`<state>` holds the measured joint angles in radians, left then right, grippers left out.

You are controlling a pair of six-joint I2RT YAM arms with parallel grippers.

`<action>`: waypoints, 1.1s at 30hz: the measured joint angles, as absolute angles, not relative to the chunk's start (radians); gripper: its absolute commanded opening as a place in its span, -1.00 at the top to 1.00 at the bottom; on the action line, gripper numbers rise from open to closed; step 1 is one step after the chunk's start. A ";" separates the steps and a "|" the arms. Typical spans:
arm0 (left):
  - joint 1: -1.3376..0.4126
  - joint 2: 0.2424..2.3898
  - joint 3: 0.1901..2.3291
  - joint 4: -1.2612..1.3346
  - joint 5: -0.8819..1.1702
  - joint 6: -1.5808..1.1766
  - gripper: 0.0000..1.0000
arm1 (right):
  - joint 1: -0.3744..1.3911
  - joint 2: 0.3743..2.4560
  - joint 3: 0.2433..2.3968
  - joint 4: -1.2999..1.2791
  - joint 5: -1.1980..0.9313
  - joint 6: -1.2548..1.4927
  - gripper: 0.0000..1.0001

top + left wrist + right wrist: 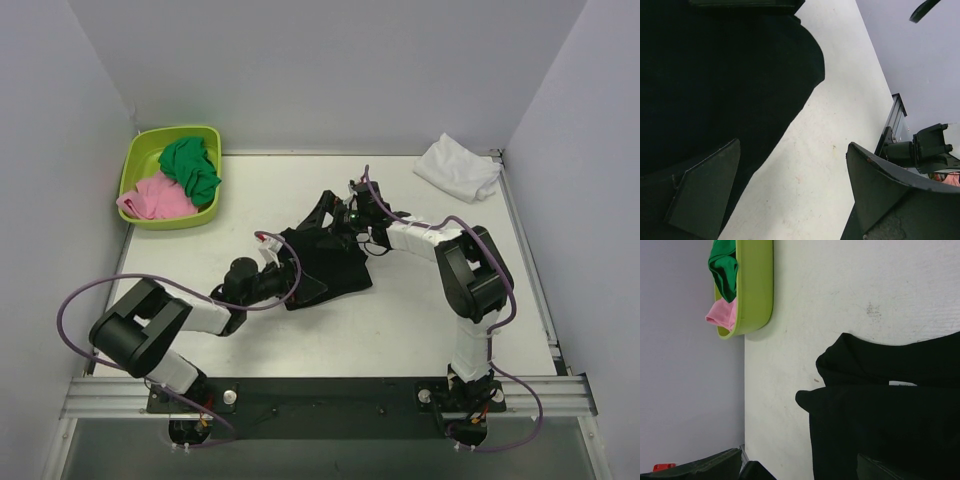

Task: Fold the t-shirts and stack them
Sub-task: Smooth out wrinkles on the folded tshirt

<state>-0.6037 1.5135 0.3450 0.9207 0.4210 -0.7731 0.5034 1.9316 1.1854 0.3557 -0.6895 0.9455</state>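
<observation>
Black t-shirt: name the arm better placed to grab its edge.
Left, probably: the left pincer straddles the edge of the black t-shirt, one finger over cloth, one over table. The right pincer seems higher.

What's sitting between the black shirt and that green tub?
Nothing: just bare table between black shirt and green tub, clearest in the right wrist view.

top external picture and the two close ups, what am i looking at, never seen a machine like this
A robot's left arm and right arm are bolted at the near edge of a white table. The wide picture looks down from above; the two close-ups come from a camera on each wrist. A crumpled black t-shirt lies in the middle, a white t-shirt at the far right corner, and a lime-green tub at the far left holds green cloth and pink cloth. The left fingers and right fingers stand open by the black t-shirt, holding nothing.
</observation>
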 measured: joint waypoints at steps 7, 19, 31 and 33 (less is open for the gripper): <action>-0.604 1.616 0.342 1.007 0.427 -0.793 -0.94 | 0.501 1.932 1.185 0.356 -0.695 0.946 -1.00; -0.620 1.787 0.291 1.314 0.429 -0.864 -0.94 | 0.450 2.028 1.195 0.392 -0.700 0.946 -1.00; -0.622 1.805 0.267 1.377 0.431 -0.884 -0.94 | 0.378 2.159 1.267 0.524 -0.780 1.003 -1.00; -0.625 1.801 0.262 1.378 0.431 -0.884 -0.94 | 0.364 2.188 1.293 0.546 -0.791 1.013 -1.00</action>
